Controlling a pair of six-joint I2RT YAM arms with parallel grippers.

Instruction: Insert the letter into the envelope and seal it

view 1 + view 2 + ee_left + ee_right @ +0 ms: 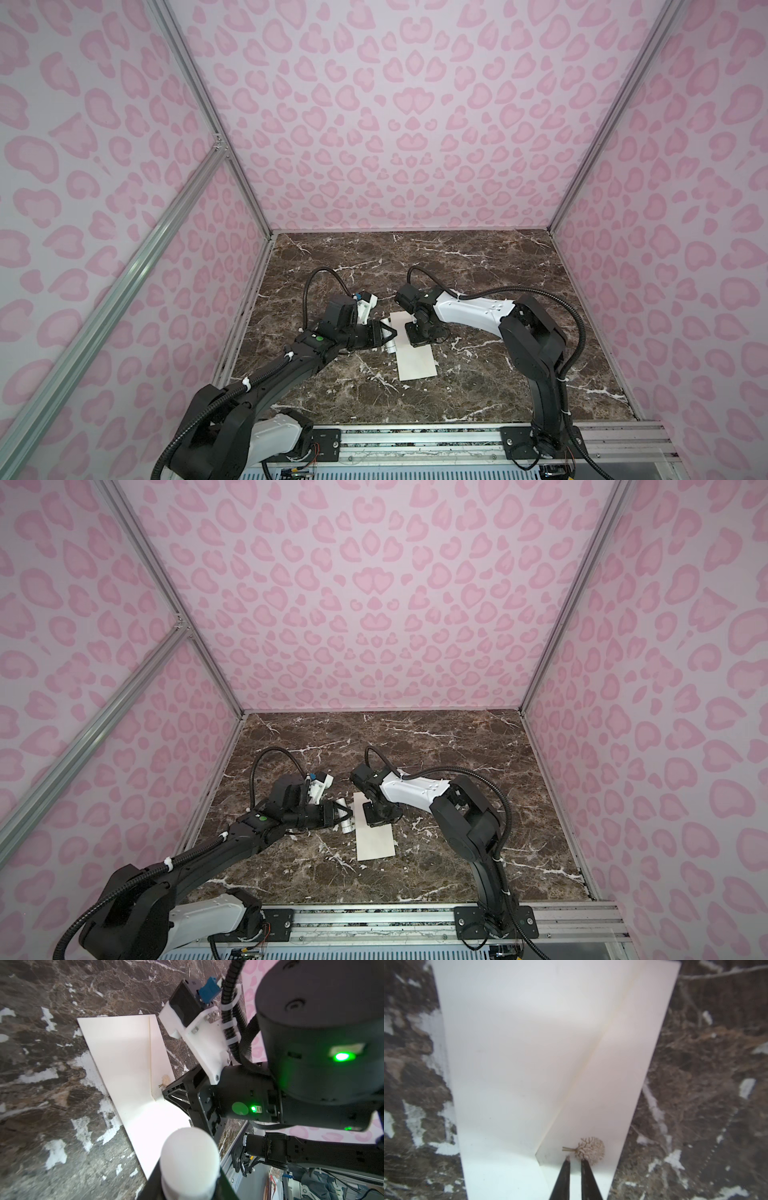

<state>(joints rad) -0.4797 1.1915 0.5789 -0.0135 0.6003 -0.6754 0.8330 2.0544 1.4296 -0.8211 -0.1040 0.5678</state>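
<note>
Envelope lies on counter; right pincer (barely parted) rests on flap beside emblem; left pincer clamps stick.

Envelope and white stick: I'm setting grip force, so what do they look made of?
The envelope looks like thin matte cream paper: it lies flat and shows crisp fold lines. The white stick looks like smooth plastic with a dull sheen, a rounded end and a seam around it, though the blur leaves that open.

Even, soft light in both top views; wrist views blur up close, with glare bleaching the envelope.
</note>
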